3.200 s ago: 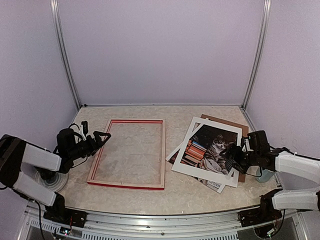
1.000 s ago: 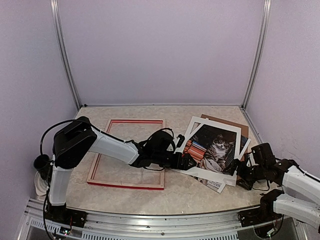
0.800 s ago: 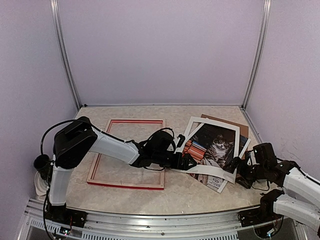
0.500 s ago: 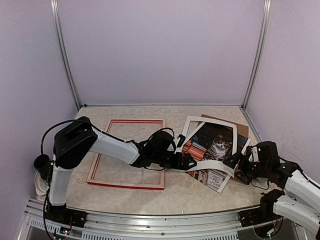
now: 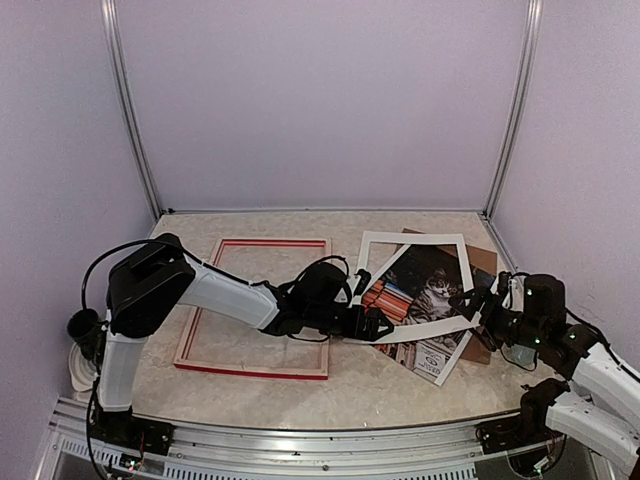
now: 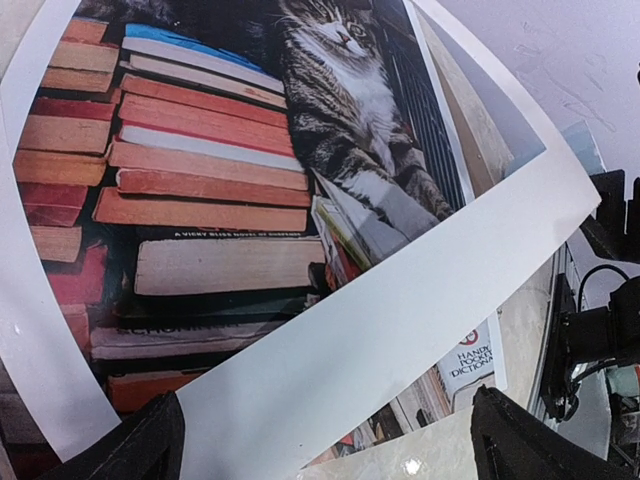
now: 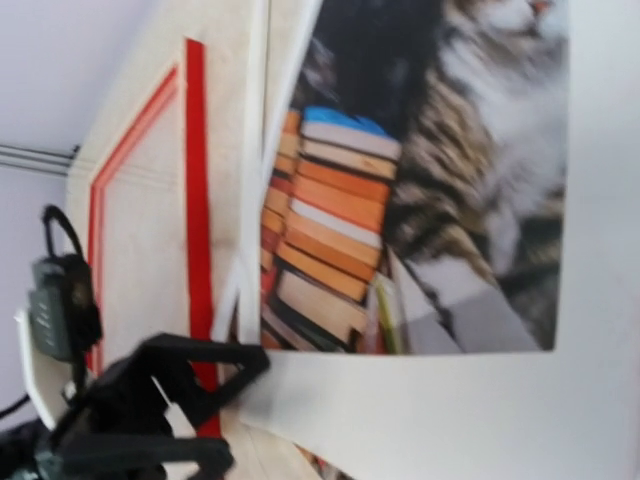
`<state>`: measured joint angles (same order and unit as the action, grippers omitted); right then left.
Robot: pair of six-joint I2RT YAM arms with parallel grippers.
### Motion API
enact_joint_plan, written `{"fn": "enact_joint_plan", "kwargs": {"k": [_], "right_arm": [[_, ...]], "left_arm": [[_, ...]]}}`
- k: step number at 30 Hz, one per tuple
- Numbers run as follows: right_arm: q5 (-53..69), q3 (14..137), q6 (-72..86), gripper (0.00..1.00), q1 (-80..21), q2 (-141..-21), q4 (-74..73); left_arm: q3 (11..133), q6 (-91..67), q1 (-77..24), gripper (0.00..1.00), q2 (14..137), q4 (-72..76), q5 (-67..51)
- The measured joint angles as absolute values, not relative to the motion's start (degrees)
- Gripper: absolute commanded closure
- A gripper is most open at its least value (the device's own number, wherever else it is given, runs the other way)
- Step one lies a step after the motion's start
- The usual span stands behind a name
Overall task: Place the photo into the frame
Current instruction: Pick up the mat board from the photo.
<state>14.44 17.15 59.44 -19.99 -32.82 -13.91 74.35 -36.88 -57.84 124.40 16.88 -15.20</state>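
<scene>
The photo (image 5: 425, 290), a grey tabby on stacked books, lies right of centre on the table. It fills the left wrist view (image 6: 250, 150) and shows in the right wrist view (image 7: 400, 200). The red frame (image 5: 200, 300) lies flat at the left, and its rail shows in the right wrist view (image 7: 195, 200). A white mat (image 5: 410, 240) lies over the photo, its near right corner lifted. My right gripper (image 5: 480, 305) is open at that corner. My left gripper (image 5: 378, 322) is open at the pile's left edge, its fingers (image 6: 150, 445) wide apart astride the mat strip (image 6: 400, 330).
A brown backing board (image 5: 480, 255) lies under the pile at the back right. A printed sheet (image 5: 435, 360) sticks out at the pile's near edge. My left arm stretches across the frame's near right part. Walls close in on three sides.
My right gripper has risen and moved back, lifting the mat's near right corner off the photo. My left arm, which reached over earlier, has stayed still over the last second.
</scene>
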Motion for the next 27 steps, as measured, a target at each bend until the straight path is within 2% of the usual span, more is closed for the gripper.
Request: {"fn": "enact_joint_plan", "kwargs": {"k": [12,20,24,27], "right_arm": [[8.9,21.3,56.3,0.01,-20.0,-38.3,-10.8],[7.9,23.6,53.1,0.08,-19.6,-45.3,-8.3],[9.1,23.6,52.9,0.19,-19.2,-48.4,-6.3],[10.1,23.6,53.2,0.40,-19.0,-49.6,-5.0]], "left_arm": [[72.6,-36.8,-58.0,0.02,124.0,19.4,-15.2],[71.4,-36.8,-58.0,0.02,123.4,19.7,-15.2],[70.7,-36.8,-58.0,0.02,123.1,20.1,-15.2],[70.5,-36.8,-58.1,0.02,122.9,20.1,-15.2]]}}
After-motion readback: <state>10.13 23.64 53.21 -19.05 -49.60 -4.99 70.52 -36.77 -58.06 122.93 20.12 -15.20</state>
